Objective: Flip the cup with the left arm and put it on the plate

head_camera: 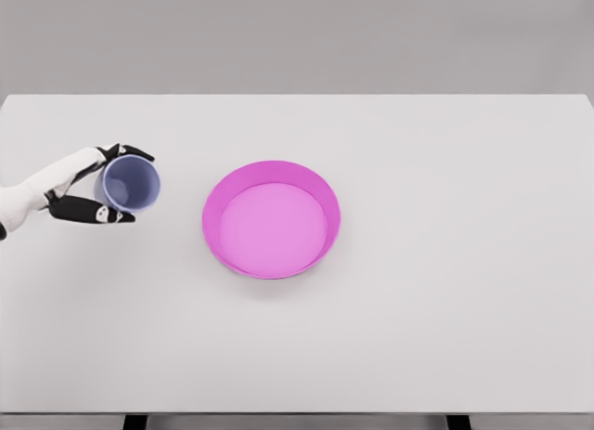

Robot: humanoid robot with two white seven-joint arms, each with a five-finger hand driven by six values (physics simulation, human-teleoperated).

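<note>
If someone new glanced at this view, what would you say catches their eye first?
The bright magenta plate stands out at once, sitting empty near the middle of the white table. Next comes the left hand at the far left, its fingers closed around a pale blue cup whose open mouth is tilted toward the camera. The right arm is out of view.

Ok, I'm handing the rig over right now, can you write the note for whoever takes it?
Left hand: shut on the cup, at the table's left side, opening turned toward the camera.
Right arm: out of view.
Plate: pink, mid-table, nothing in it, right of the cup and apart from it.
Done: cup grasped.
Left: finish turning it, carry it right, set it on the plate, let go.
</note>
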